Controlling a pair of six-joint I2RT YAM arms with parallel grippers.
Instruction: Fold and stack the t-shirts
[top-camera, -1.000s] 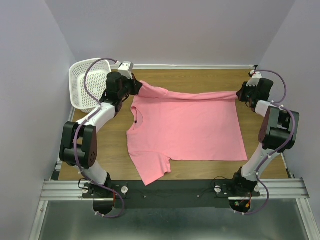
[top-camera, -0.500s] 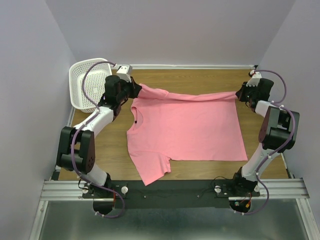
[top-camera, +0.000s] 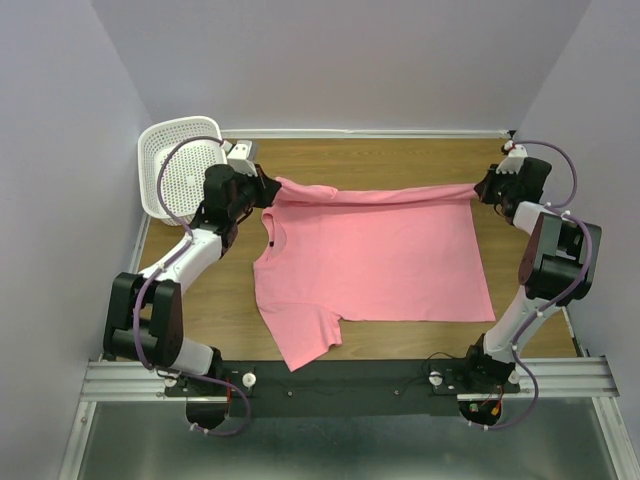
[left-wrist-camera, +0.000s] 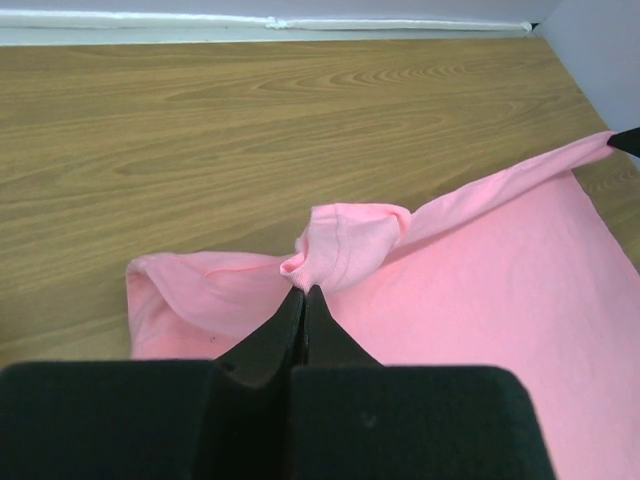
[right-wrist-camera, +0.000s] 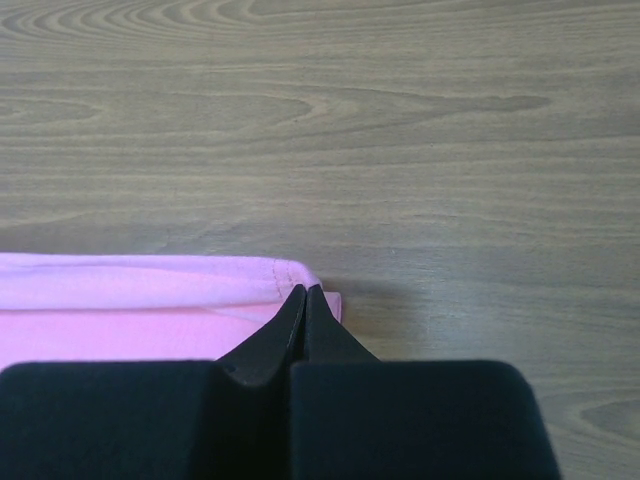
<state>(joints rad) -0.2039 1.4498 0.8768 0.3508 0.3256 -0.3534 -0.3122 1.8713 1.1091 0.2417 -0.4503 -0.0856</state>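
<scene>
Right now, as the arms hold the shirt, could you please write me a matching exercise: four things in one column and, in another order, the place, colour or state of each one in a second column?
Column 1
1. t-shirt
2. basket
3. left gripper
4. right gripper

Column 2
a. shut on the far hem corner, at the right side
b. white, at the far left corner of the table
c. pink, mostly spread flat on the table
d. shut on the bunched far sleeve

Pairs: 1-c, 2-b, 3-d, 4-a
</scene>
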